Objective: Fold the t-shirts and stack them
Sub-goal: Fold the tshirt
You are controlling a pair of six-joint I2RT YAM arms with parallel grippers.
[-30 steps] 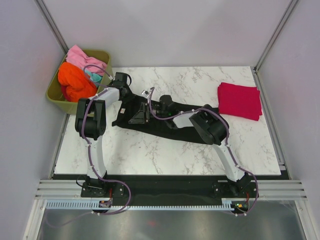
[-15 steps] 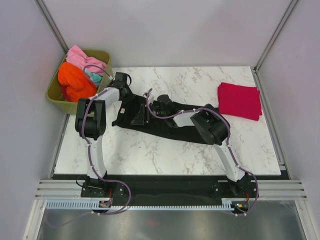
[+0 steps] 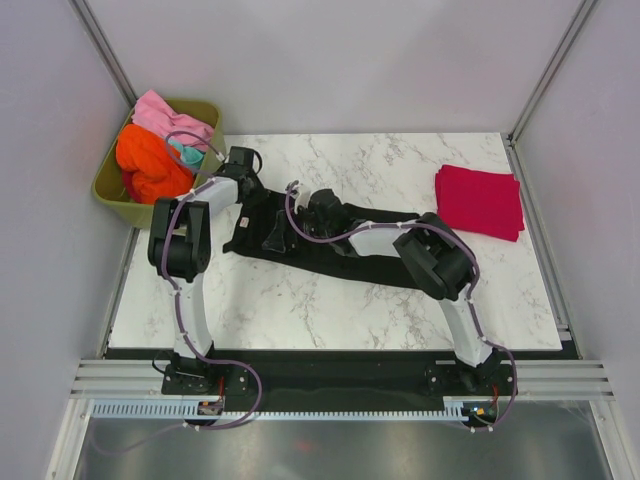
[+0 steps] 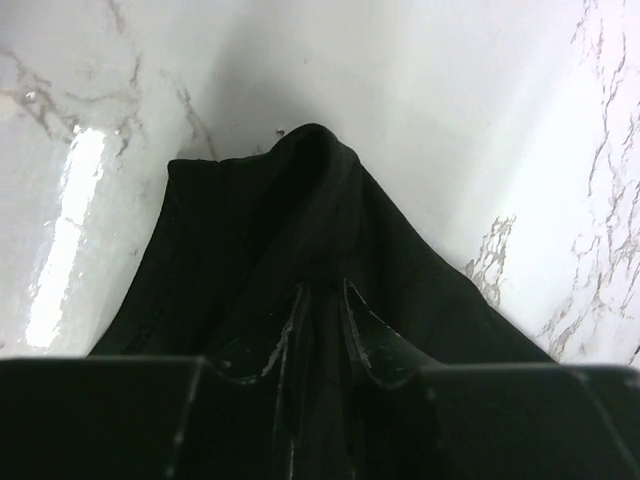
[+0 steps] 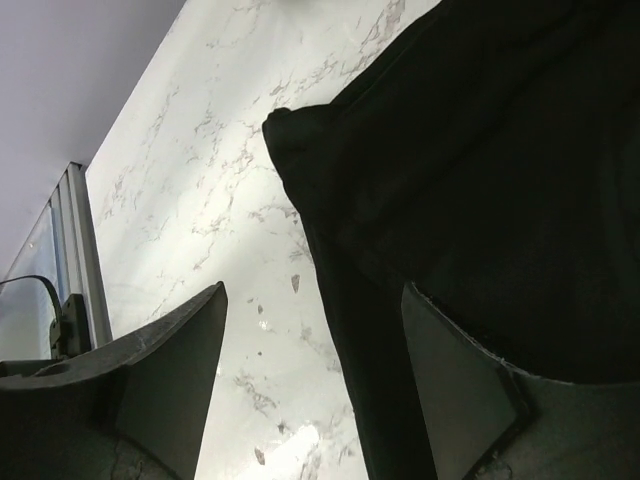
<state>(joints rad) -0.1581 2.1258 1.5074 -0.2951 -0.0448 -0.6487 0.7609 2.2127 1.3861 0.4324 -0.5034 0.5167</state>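
Observation:
A black t-shirt (image 3: 335, 268) lies crumpled across the middle of the marble table (image 3: 300, 310). My left gripper (image 3: 252, 203) is at the shirt's left end. In the left wrist view it (image 4: 320, 288) is just opening, its fingers slightly apart over the black cloth (image 4: 300, 190). My right gripper (image 3: 274, 236) hovers just beside it, over the same end. In the right wrist view it (image 5: 312, 300) is open, with the shirt's edge (image 5: 480, 180) lying between its fingers and nothing gripped. A crimson red t-shirt (image 3: 480, 201) lies folded at the far right.
An olive-green tub (image 3: 108, 192) stands off the table's far left corner, holding orange (image 3: 150, 168), pink (image 3: 162, 113) and teal (image 3: 187, 153) shirts. Grey walls enclose the table on three sides. A metal rail (image 3: 330, 382) runs along the near edge.
My right gripper's jaws have spread wider, and that arm's elbow has shifted to the right. The left gripper has begun to open over the black cloth in the same spot.

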